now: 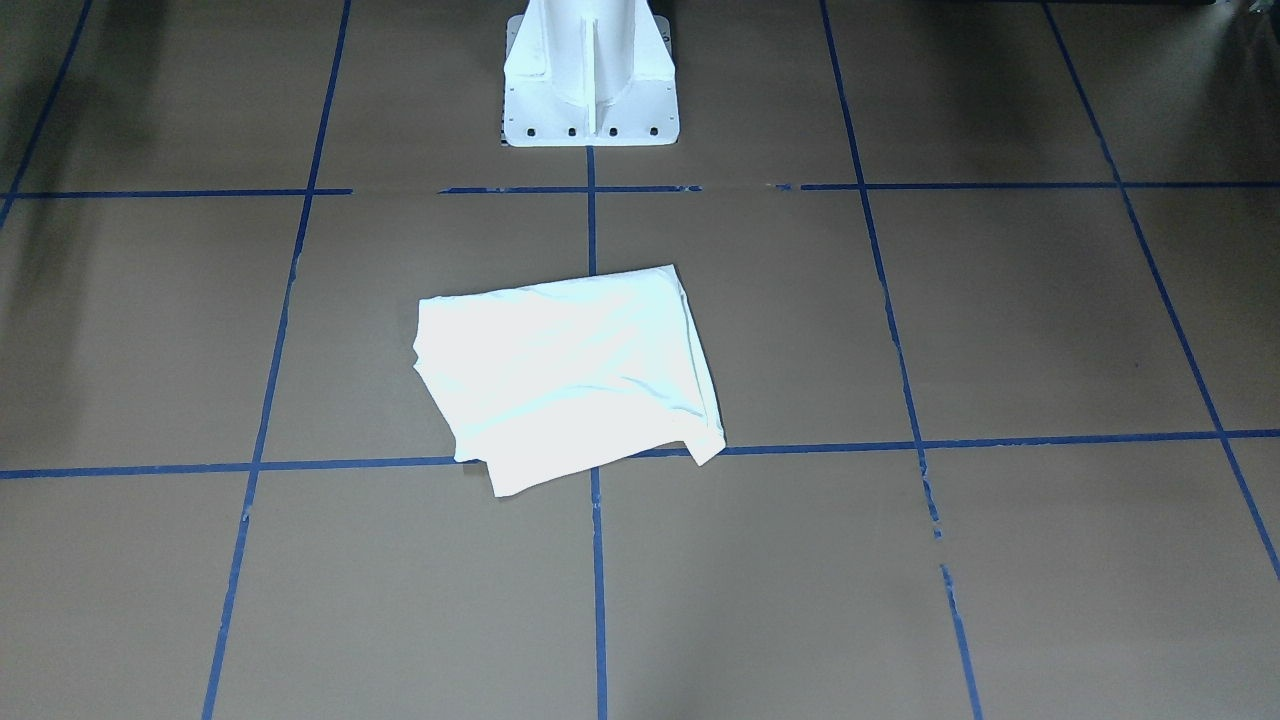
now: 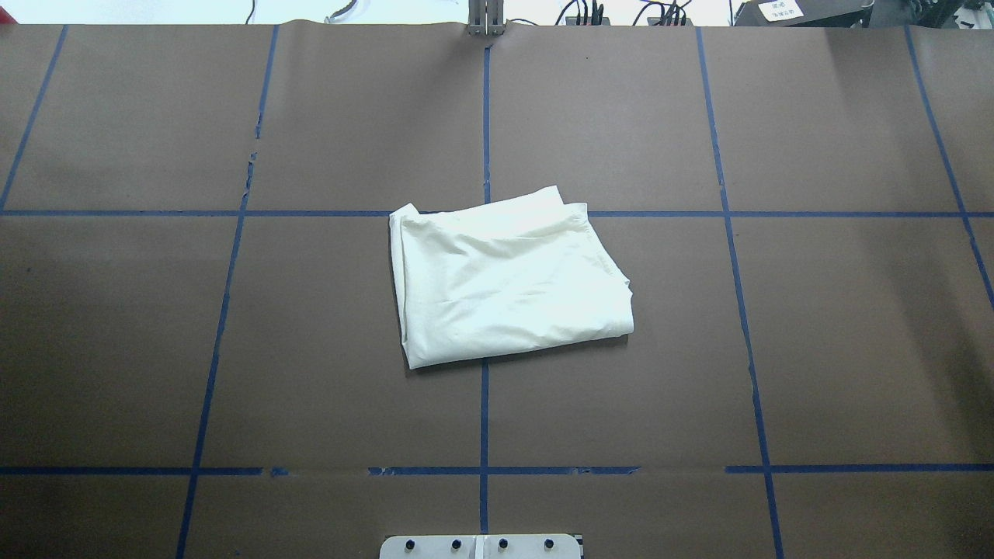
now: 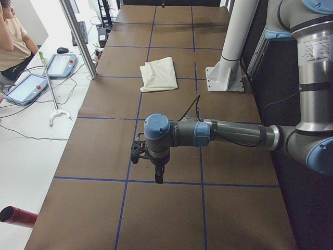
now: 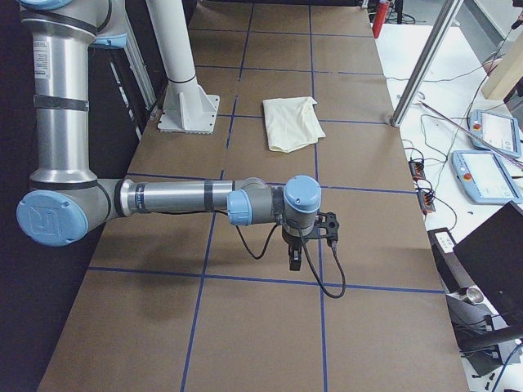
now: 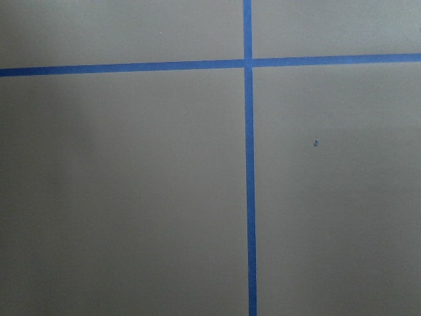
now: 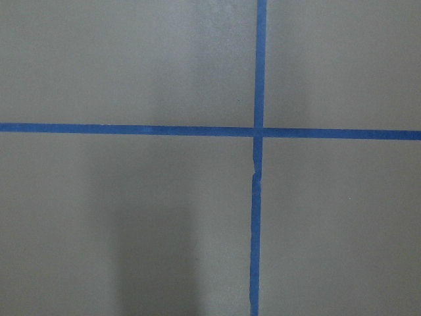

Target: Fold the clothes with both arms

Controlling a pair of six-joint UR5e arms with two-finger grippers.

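The folded cream shirt lies mid-frame in the overhead view on the brown table, over a crossing of blue tape lines. A white pedestal stands top centre in the front view, apart from it. The left gripper and right gripper hang over bare table, well apart from the shirt; how their fingers stand, I cannot tell. 2 tablets lie beside a person, upper left in the left side view.

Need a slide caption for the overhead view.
Folded cream shirt lies on the brown table, covering a crossing of blue tape lines.
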